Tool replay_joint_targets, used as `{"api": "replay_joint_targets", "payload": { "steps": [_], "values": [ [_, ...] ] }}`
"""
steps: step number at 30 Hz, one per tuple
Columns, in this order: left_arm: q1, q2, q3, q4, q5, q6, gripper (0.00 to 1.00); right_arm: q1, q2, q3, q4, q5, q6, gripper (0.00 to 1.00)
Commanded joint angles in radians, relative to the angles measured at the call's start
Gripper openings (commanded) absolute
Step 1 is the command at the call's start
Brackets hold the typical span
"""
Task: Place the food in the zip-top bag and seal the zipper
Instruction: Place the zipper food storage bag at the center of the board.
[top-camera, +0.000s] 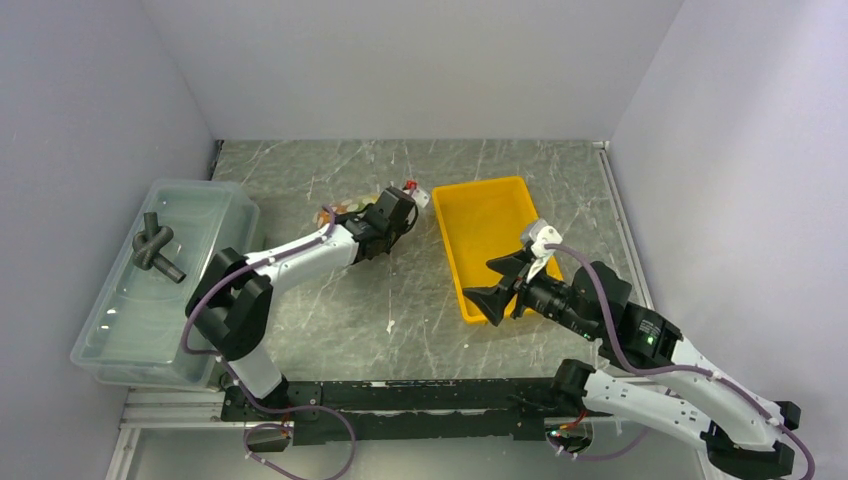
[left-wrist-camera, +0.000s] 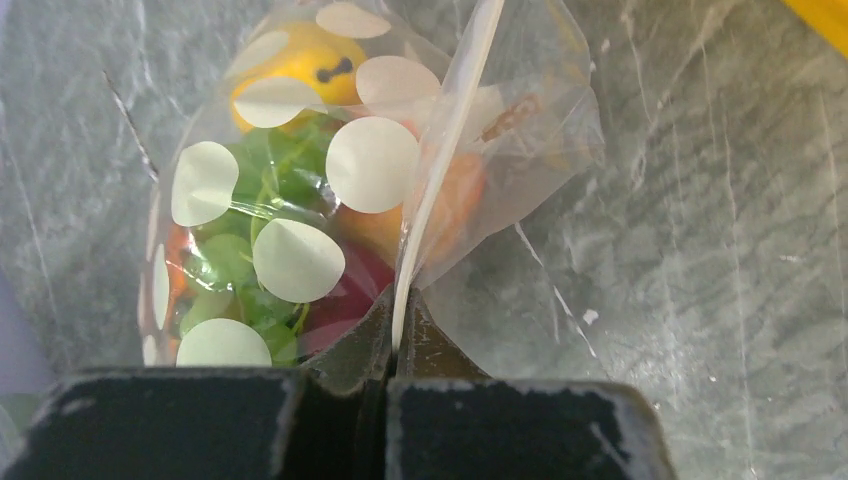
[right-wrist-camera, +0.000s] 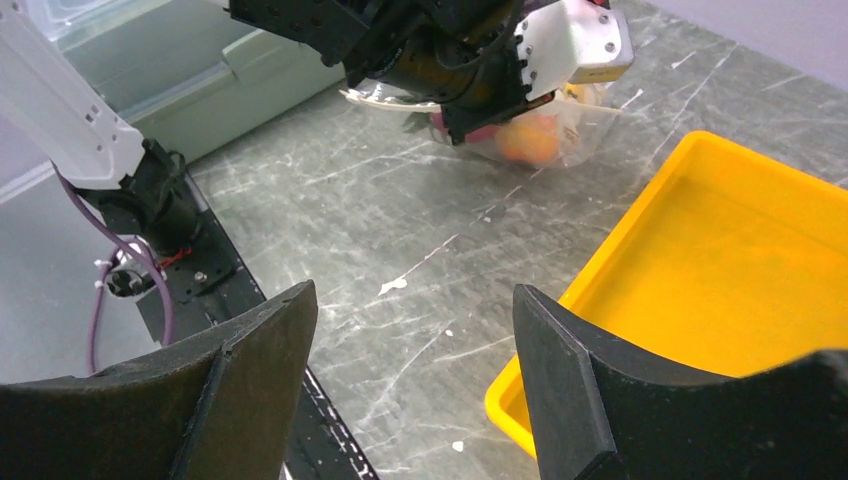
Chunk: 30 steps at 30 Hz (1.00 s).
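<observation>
Left of the yellow tray (top-camera: 480, 215), the zipper (left-wrist-camera: 440, 170) is clamped by the left gripper (left-wrist-camera: 395, 330), presumably for sealing. The right gripper (right-wrist-camera: 412, 300) is spread wide, empty.

The top view looks down from above and behind the arm bases onto the worktop (top-camera: 400, 300), with the yellow tray (top-camera: 480, 215) right of centre. The left wrist view sits close behind the left end effector (left-wrist-camera: 395, 335), facing the zip-top bag (left-wrist-camera: 300, 200) left of the tray. The right wrist view looks low over the right end effector (right-wrist-camera: 410, 300) from the tray's near side toward that bag. All three views share bag and tray.
</observation>
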<state>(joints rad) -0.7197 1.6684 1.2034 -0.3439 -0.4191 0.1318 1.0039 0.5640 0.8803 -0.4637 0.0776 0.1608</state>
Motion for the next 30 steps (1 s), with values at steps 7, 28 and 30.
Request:
{"api": "replay_joint_targets", "payload": {
  "steps": [7, 28, 30],
  "values": [
    [-0.078, -0.107, -0.070, -0.072, 0.051, -0.238, 0.15, -0.002, 0.061, -0.015, 0.041, 0.041, 0.005, 0.75],
    [-0.233, -0.432, -0.184, -0.143, 0.106, -0.378, 0.44, -0.007, 0.072, -0.021, -0.001, 0.157, 0.028, 0.79],
    [-0.233, -0.476, -0.198, -0.155, 0.110, -0.391, 0.47, -0.008, 0.068, -0.032, 0.006, 0.172, 0.041, 0.79]
  ]
}}
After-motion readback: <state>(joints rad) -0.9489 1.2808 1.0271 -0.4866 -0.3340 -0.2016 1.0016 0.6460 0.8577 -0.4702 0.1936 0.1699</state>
